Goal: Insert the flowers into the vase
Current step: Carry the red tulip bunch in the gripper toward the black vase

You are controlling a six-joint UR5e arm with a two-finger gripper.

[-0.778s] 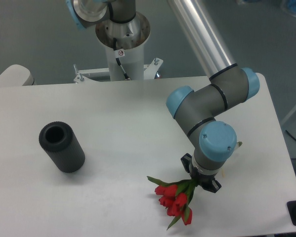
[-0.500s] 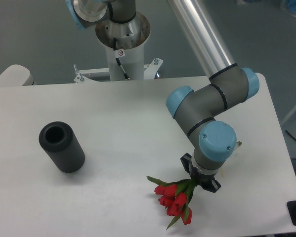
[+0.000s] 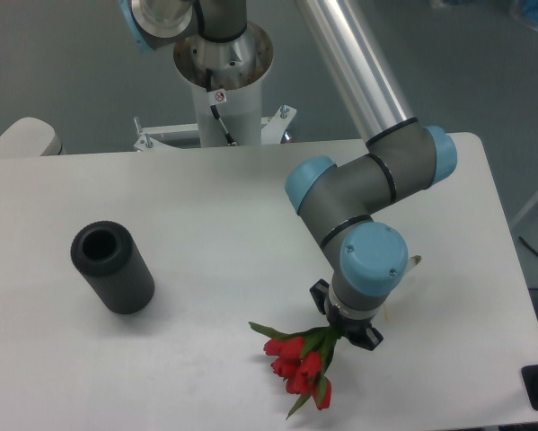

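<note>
One white table [image 3: 206,206] bears one dark grey vase [image 3: 112,268], upright at left, its hole showing nothing inside. One gripper [image 3: 344,328] clasps the stems of one tulip bunch [image 3: 297,367], well right of the vase.

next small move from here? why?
Probably carry on left toward the vase. The flowers are held sideways in the gripper, buds toward the front left, far right of the vase; its hole is empty. The jaws are visible under the wrist, so the grip itself can be confirmed.
</note>
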